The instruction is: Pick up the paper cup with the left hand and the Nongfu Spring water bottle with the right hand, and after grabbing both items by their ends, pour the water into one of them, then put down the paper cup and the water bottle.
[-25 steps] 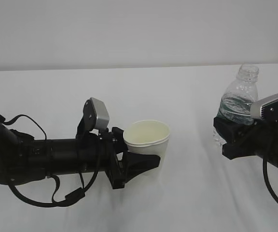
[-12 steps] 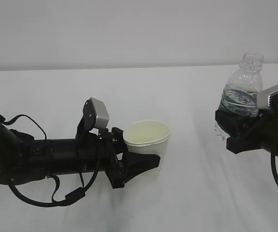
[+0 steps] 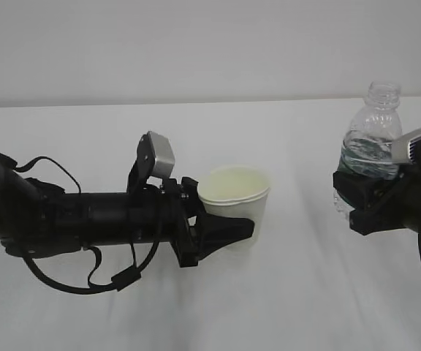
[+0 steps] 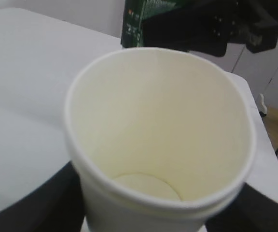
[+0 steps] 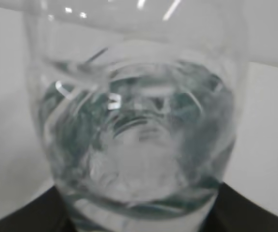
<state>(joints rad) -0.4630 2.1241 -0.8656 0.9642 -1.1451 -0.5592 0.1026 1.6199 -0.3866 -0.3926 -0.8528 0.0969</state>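
**Exterior view: both items gripped, cup carried toward the bottle**

In the exterior view, over the last second my left gripper point(image 3: 221, 230) had moved to the right and risen a little with the paper cup point(image 3: 234, 201) clamped low on its wall, so the cup sat nearer the middle of the counter point(image 3: 283, 131) than it had. The cup stayed upright, mouth up. I could not tell whether its base was clear of the counter, since the gripper hid it.

On the right, my right gripper point(image 3: 360, 205) had lifted the Nongfu Spring water bottle point(image 3: 371, 142) and drifted slightly right. It was closed around the lower half of the bottle, which stood upright with its open neck at the top and water visible inside.

The left wrist view showed the cup point(image 4: 158, 140) empty, with the bottle's green label point(image 4: 141, 21) and the other gripper just beyond the rim. The right wrist view showed water sloshing inside the bottle point(image 5: 134, 130), held between dark fingers at the bottom corners.

I judged the pick-up done for both items and the pour not yet begun. The two were still well apart, so the bottle mouth had to be brought over the cup before tilting.
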